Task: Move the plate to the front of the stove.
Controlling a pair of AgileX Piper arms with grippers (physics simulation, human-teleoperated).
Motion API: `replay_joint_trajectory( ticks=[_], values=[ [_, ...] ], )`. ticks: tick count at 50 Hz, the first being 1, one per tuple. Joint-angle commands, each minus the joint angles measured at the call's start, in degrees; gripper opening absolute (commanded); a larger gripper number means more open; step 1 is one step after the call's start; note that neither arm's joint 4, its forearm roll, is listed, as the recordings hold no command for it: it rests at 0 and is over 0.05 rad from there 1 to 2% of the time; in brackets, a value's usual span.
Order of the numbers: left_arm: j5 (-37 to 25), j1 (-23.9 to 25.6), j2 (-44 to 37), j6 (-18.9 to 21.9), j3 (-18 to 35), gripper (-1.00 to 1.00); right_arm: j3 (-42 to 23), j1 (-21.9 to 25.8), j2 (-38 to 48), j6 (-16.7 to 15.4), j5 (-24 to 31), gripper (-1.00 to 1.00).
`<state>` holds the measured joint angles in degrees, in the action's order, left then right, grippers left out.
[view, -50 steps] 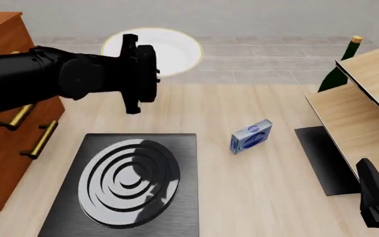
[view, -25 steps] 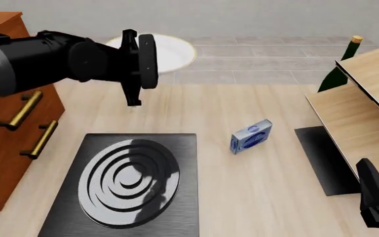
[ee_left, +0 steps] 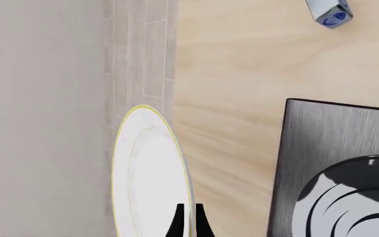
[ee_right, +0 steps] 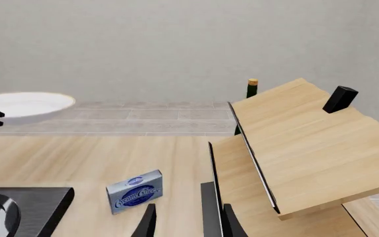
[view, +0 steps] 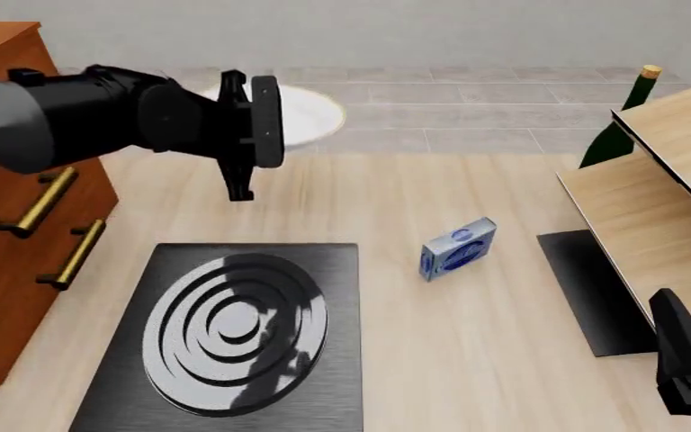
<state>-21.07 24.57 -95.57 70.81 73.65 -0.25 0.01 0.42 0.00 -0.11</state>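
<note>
The white plate with its thin gold rim hangs over the table's far edge. My left gripper is shut on its near rim. In the left wrist view the two black fingertips pinch the plate at its edge. From the right wrist view the plate sits clear of the surface. The stove, a black slab with a grey ringed burner, lies near the front left, below the left arm. My right gripper rests at the front right corner, and its fingers stand open on nothing.
A blue and white box stands right of the stove. A wooden cabinet with brass handles borders the left side. A slanted wooden shelf unit, a green bottle and a narrow black mat fill the right.
The left arm has reached farther away and lower with the plate in its grip. The plate now shows lower, smaller and flatter than a second ago. The right arm has not moved.
</note>
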Motion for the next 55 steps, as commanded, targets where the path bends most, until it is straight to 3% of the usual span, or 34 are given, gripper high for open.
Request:
replay_joint_trajectory(
  ticks=[1, 24, 55],
  values=[
    [-0.4, -0.2, -1.1, -0.5, 1.1, -1.0, 0.0, 0.0, 0.0, 0.0, 0.0, 1.0],
    [-1.1, 0.1, -5.3, -1.3, 4.9, -1.0, 0.0, 0.0, 0.0, 0.0, 0.0, 1.0],
    [-0.9, -0.7, -7.9, -1.5, 4.5, -1.0, 0.0, 0.0, 0.0, 0.0, 0.0, 1.0]
  ],
)
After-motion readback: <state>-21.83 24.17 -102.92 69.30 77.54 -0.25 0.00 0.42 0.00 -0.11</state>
